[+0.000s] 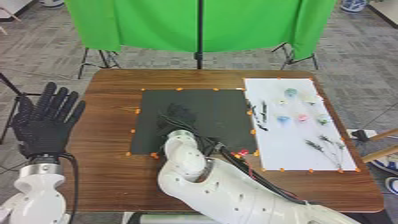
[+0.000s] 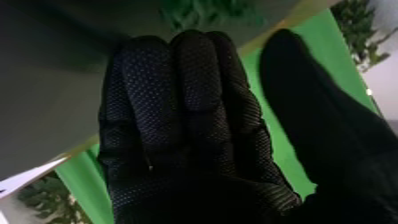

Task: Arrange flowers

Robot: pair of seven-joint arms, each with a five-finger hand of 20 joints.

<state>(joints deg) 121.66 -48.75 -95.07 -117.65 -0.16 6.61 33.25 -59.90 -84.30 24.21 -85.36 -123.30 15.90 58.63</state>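
Over the black mat (image 1: pixel 226 106) on the worktop (image 1: pixel 108 120), the right hand (image 1: pixel 178 114) is open — straight fingers together, thumb apart, pointing toward the far edge. By the left edge, the left hand (image 1: pixel 44 131) is open, fingers spread. Near the right edge, the white sheet (image 1: pixel 275 156) bears six flower heads (image 1: pixel 302 118) — and thin sprigs (image 1: pixel 329 139) I can't count surely.

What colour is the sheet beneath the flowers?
The sheet is white, seen best in the head view.

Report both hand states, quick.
Left hand: open, fingers spread, holding nothing.
Right hand: open, fingers straight, nothing visibly held.
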